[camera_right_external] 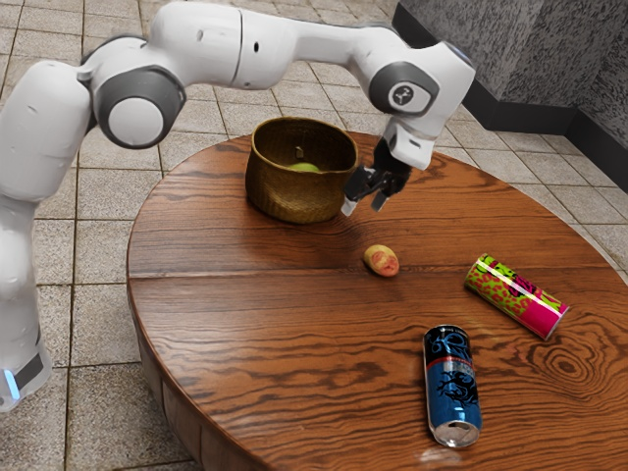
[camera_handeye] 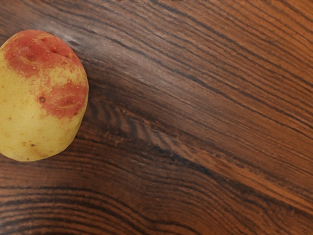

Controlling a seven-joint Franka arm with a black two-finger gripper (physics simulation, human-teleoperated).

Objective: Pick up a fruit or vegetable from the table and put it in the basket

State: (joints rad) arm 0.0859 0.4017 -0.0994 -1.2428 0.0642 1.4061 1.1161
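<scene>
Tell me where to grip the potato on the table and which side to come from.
Best come straight down from above, closing the gripper across the middle of the potato. It lies on its side, slightly longer than wide, so its rounded flanks should suit the two fingers better than its ends.

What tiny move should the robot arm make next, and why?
Probably a small sideways shift to centre the gripper over the potato, before lowering. The fingers stand apart with nothing between them, above the table, and the wrist view shows the potato well off-centre, partly cut off by the picture's edge.
</scene>
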